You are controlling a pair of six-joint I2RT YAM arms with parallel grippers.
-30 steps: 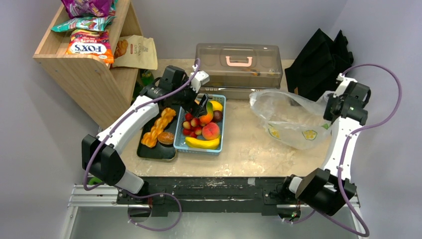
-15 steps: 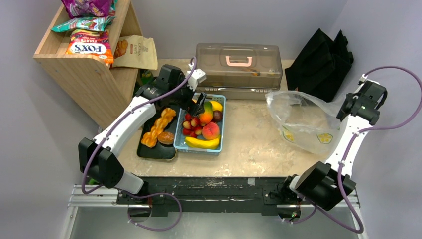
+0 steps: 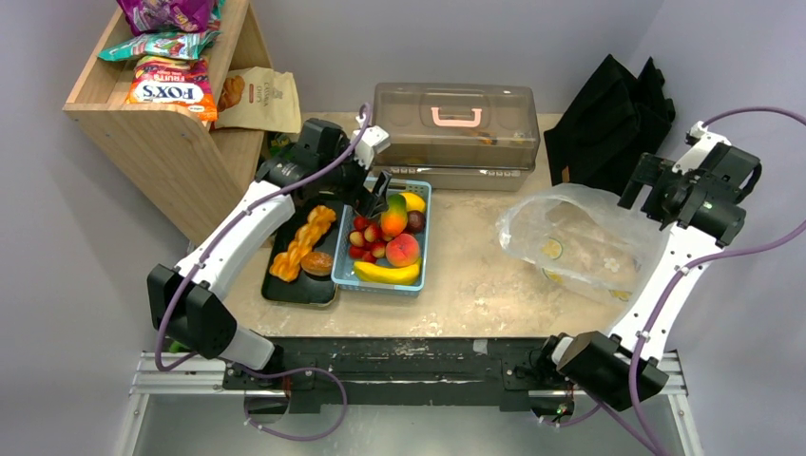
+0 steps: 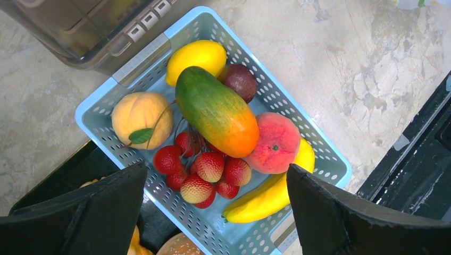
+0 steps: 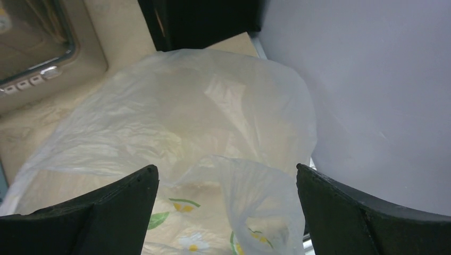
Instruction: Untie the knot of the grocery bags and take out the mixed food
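The grocery bag [image 3: 580, 242] lies slack on the right of the table, clear plastic with small flower prints. It looks empty, and no knot shows. My right gripper [image 3: 652, 190] hangs open above its right end. A loose fold of the bag [image 5: 250, 191] stands between the fingers, ungripped. The mixed food sits at the left. A blue basket [image 3: 422, 249] holds a mango [image 4: 215, 109], lemon [image 4: 197, 56], peach [image 4: 276, 143], banana [image 4: 266, 196] and red fruits [image 4: 205, 172]. Braided bread [image 3: 302, 242] and a bun [image 3: 317, 263] lie on a black tray [image 3: 285, 290]. My left gripper [image 4: 217, 166] hovers open over the basket, empty.
A clear lidded box [image 3: 456, 119] with a pink handle stands behind the basket. A wooden shelf [image 3: 162, 142] with snack packets is at the back left. A black fabric bag [image 3: 613, 114] leans at the back right, close to the side wall [image 5: 372, 95].
My right gripper opened and let go of the bag, which sagged but did not go flat, while the arm swung right. My left gripper barely shifted above the basket.
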